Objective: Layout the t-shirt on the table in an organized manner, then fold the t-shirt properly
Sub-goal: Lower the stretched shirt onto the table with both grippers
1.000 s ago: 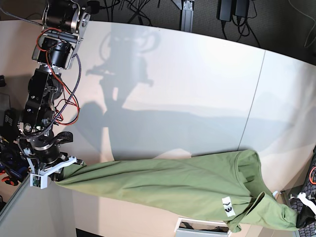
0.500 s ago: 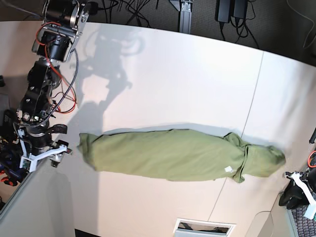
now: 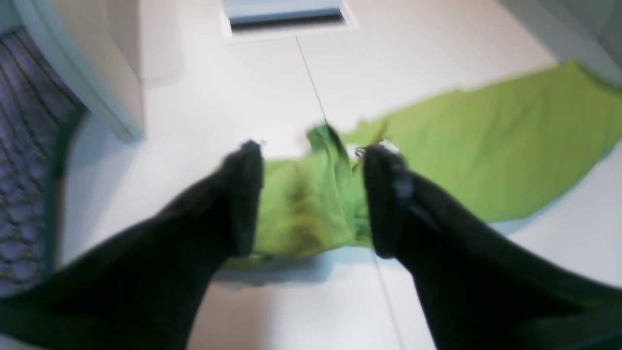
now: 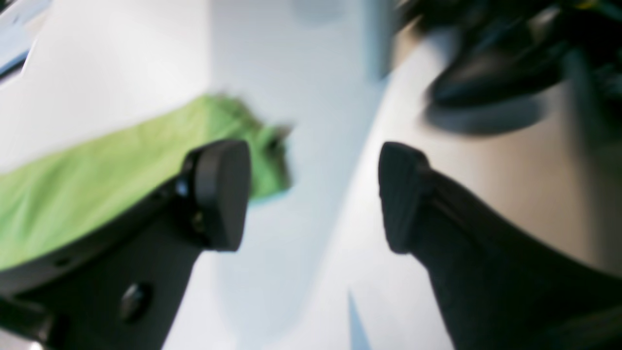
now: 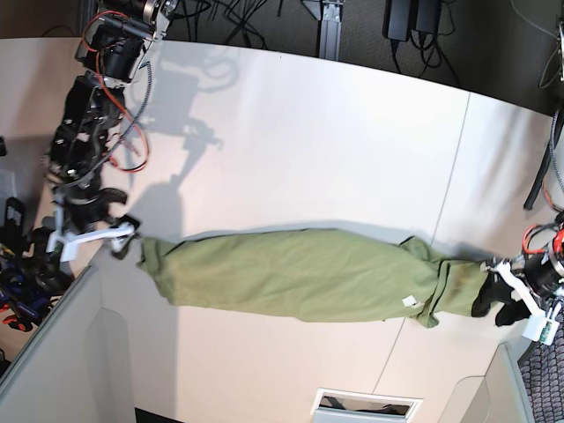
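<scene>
The olive-green t-shirt (image 5: 300, 273) lies on the white table (image 5: 308, 123) as one long, narrow bundle running left to right. My left gripper (image 5: 495, 300) is at its bunched right end. In the left wrist view the left gripper (image 3: 313, 199) stands open, with the crumpled end of the t-shirt (image 3: 486, 146) resting on the table between its black fingers (image 3: 243, 194). My right gripper (image 5: 123, 241) is just off the shirt's left end. In the right wrist view the right gripper (image 4: 313, 194) is open and empty, and the t-shirt (image 4: 97, 175) lies behind its left finger.
A thin dark seam (image 5: 449, 194) crosses the table on the right. A white rectangular slot (image 5: 366, 405) sits at the front edge. Cables and dark gear (image 5: 18, 282) crowd the left side beyond the table, and a low partition (image 5: 53, 370) stands at the front left.
Both grippers have opened and let go of the t-shirt. It was stretched between them over the front edge and now lies farther in on the table. The left gripper has come up to its right end.
</scene>
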You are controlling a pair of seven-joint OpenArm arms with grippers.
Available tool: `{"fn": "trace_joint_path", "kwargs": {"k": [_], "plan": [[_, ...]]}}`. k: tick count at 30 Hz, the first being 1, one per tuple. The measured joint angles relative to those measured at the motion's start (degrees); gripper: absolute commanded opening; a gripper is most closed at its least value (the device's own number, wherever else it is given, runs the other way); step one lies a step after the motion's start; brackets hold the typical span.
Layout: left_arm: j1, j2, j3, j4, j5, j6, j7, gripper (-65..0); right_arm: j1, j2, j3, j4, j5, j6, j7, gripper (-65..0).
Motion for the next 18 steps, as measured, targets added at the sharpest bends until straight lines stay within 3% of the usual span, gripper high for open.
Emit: {"fn": "trace_joint_path", "kwargs": {"k": [5,11,18], "plan": [[0.1,2.9,5.4,-4.1,3.7,0.0,-2.4,-25.4,-1.7,-4.3,-3.0,-4.2,-3.7,0.6,2.5,-23.8],[0.1,5.3,8.4,-8.9,8.8,2.5,-6.6,-25.4,-0.3,-3.6,-3.2,-14.7,-6.9,0.4,8.8,-23.8],[-2.8,5.0,8.4,-11.4,10.4,4.2,-7.9,-25.4,3.0,-3.4,-3.2,-16.1,-6.8,0.4,8.0,-23.9]]}}
